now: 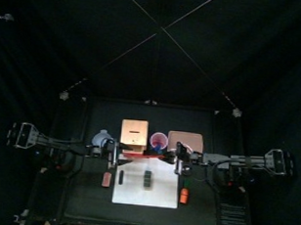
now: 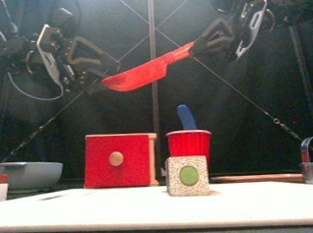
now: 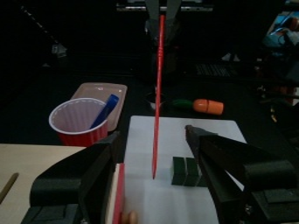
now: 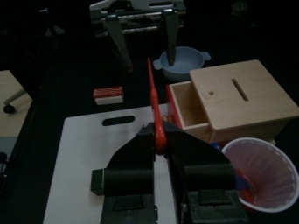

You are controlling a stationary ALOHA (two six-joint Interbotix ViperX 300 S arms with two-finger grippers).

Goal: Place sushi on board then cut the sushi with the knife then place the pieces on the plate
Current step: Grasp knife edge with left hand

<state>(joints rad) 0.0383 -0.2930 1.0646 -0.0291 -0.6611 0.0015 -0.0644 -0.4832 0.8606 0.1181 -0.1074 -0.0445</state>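
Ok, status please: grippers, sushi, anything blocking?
Right gripper shut on red knife, held high. Left gripper open, near the blade. Sushi on white board, untouched. Nothing in the way.

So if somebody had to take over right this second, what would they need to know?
Right hand: shut on the red knife, held in the air above the white board.
Left hand: open, raised by the blade's tip, holding nothing.
Sushi roll: on the board, in front of the red cup with the blue knife in it.
Pink plate: behind the board, no sushi seen on it.
Done: sushi on board, knife picked up.
Left: cut the sushi, move the pieces to the plate.
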